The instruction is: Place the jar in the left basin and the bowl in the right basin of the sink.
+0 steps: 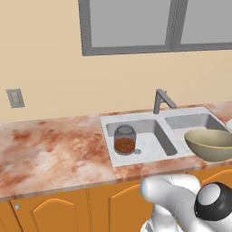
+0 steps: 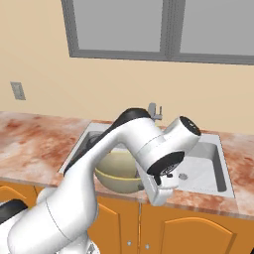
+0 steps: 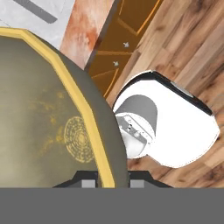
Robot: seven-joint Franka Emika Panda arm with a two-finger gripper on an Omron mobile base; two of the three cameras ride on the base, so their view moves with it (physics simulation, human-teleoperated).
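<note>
Olive-tan bowl [image 3: 48, 127] with yellow rim, speckled inside, pinched by claw [image 3: 113, 179].

We see a marbled reddish surface [image 1: 54, 145] holding the sink [image 1: 108, 121]; the jar [image 1: 124, 140] stands upright in the left basin [image 1: 152, 147].
</note>
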